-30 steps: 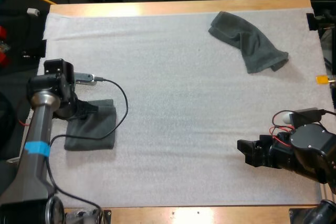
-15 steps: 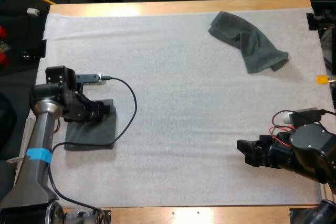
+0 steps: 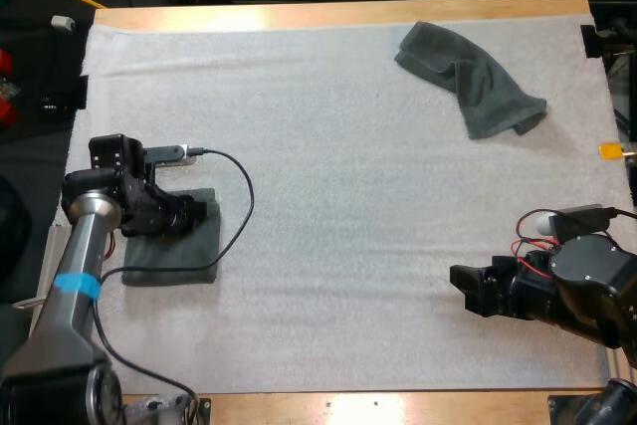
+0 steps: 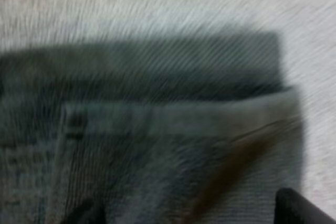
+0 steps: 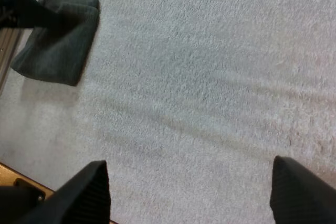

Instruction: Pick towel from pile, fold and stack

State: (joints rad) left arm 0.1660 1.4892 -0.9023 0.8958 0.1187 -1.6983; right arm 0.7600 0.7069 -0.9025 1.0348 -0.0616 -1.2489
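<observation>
The wooden table (image 3: pixel 348 13) is the biggest thing before us, and the white mat (image 3: pixel 348 196) covers nearly all of its top. On the mat's far right part lies the crumpled towel (image 3: pixel 473 82), dark grey-green, bunched at its far end and trailing out toward the right edge, well apart from both arms. The folded towel (image 3: pixel 179 251) sits flat near the mat's left edge, a neat rectangle with its sides roughly square to the mat's sides. From the left wrist we see it close up, layered, with one folded edge lying across a darker layer beyond it. Our left gripper (image 3: pixel 194 214) hangs over the far edge of this folded towel, pointing toward the middle of the mat. From its wrist camera one of its fingers (image 4: pixel 304 208) shows off to the side by the towel's corner, far from the centre line, so we read the pair as spread and not pinching the cloth. Our right gripper (image 3: pixel 460 291) is high over bare mat at the near right, pointing left, well apart from both towels. In the right wrist view its two fingers (image 5: pixel 89 192) stand wide apart with nothing between them but mat, and far beyond them we see the folded towel with the other arm's gripper at its far corner.
</observation>
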